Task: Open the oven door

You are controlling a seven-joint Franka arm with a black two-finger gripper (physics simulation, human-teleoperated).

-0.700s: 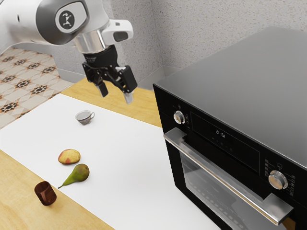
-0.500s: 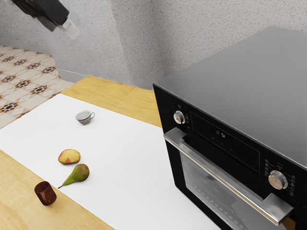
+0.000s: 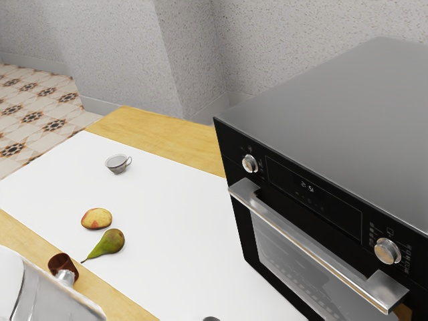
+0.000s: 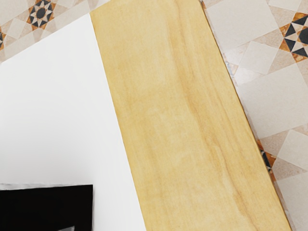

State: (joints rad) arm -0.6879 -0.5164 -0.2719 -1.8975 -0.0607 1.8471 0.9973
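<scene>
One arm (image 3: pixel 57 304) (a pale one) is apart from the oven handle (image 3: pixel 294 234).

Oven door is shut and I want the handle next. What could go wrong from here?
The arm overlaps the brown cup in the exterior view; if they're really close, it could knock it. The wrist view looks down on table and floor, so reaching for the handle might start misaligned.

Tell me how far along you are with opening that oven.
Nothing looks done yet: the oven door is still shut in its frame. As for what is in hand, the arm is at the exterior view's lower left, and nothing touches the handle. Left to do: reach the handle, then pull the door open.
</scene>
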